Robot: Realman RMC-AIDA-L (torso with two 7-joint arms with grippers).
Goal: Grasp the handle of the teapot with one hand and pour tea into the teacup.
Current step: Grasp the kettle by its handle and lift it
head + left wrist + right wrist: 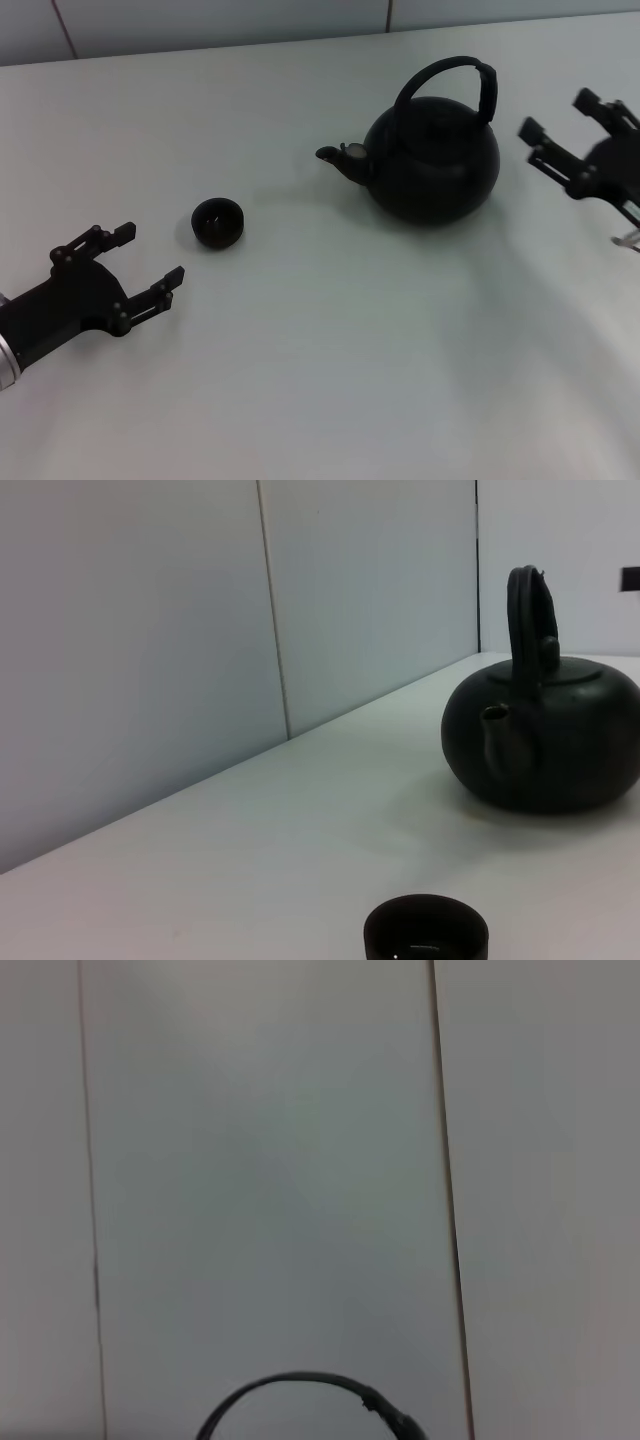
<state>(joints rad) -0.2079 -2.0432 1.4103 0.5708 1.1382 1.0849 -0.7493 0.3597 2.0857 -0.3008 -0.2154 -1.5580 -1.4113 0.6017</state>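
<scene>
The matte-black teapot (432, 160) stands upright on the white table, right of centre, its spout pointing left toward the teacup (217, 222). Its arched handle (445, 72) rises over the lid, with the thicker sleeve on the right side. My right gripper (556, 113) hovers open just right of the teapot, touching nothing. At the near left, my left gripper (150, 254) is open and empty, a little in front of the teacup. The left wrist view shows the teacup (425, 935) close by and the teapot (550, 740) with its handle (528, 610) beyond. In the right wrist view only the handle's arc (300, 1385) shows.
The white table (330, 360) stretches bare in front of the teapot and cup. A pale panelled wall (220, 25) runs along the table's far edge. A small metallic part (628, 240) shows under the right arm at the right border.
</scene>
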